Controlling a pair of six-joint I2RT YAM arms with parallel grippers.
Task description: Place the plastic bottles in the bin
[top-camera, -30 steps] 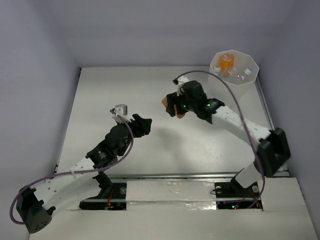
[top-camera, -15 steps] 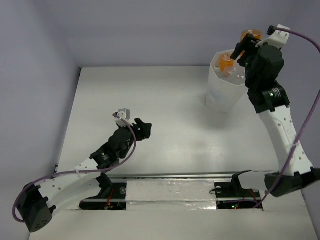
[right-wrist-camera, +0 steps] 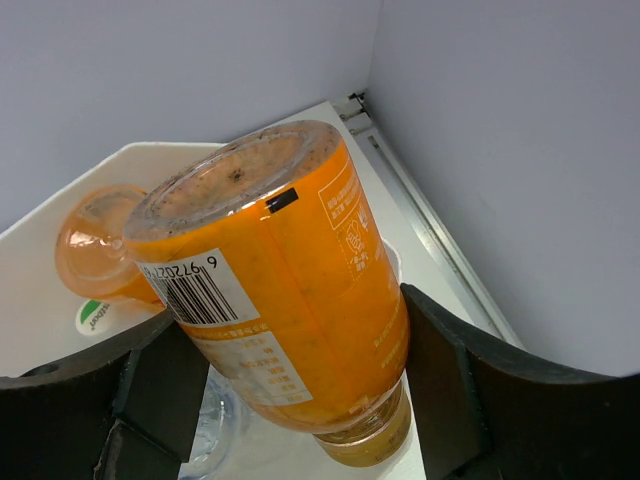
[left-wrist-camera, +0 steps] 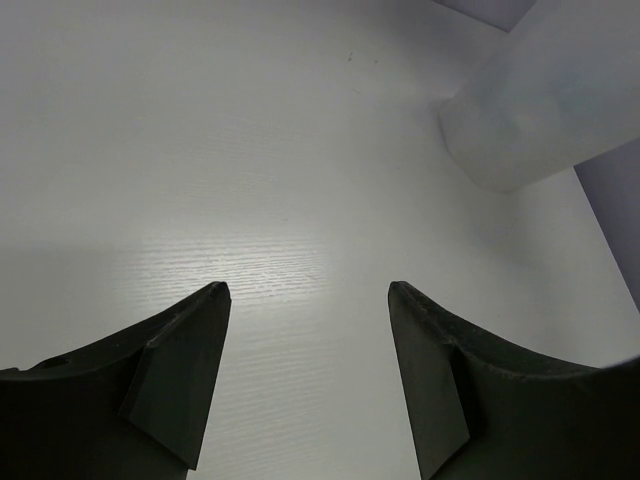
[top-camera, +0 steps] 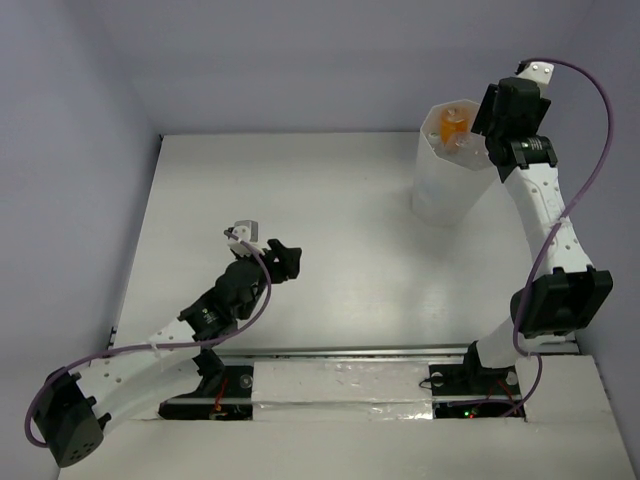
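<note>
My right gripper [top-camera: 488, 128] is over the bin [top-camera: 440, 195] at the far right of the table. In the right wrist view the gripper [right-wrist-camera: 300, 385] is shut on a short orange bottle [right-wrist-camera: 290, 290], held cap down, base towards the camera, above the bin's opening [right-wrist-camera: 180, 150]. A second orange bottle [right-wrist-camera: 95, 245] lies inside the bin and also shows in the top view [top-camera: 452, 125]. A green-labelled bottle [right-wrist-camera: 95, 315] and a clear bottle [right-wrist-camera: 215, 420] lie inside too. My left gripper [top-camera: 285, 262] is open and empty low over the bare table [left-wrist-camera: 310, 300], far from the bin [left-wrist-camera: 540, 100].
The white table [top-camera: 300, 190] is boxed in by grey-violet walls at the back and both sides. A metal rail [right-wrist-camera: 430, 215] runs along the table's right edge just beside the bin. The bin stands close to the back right corner.
My right arm carried the orange bottle from the table's middle up to the bin, then moved lower over its opening. My left gripper drew back slightly towards its base.
</note>
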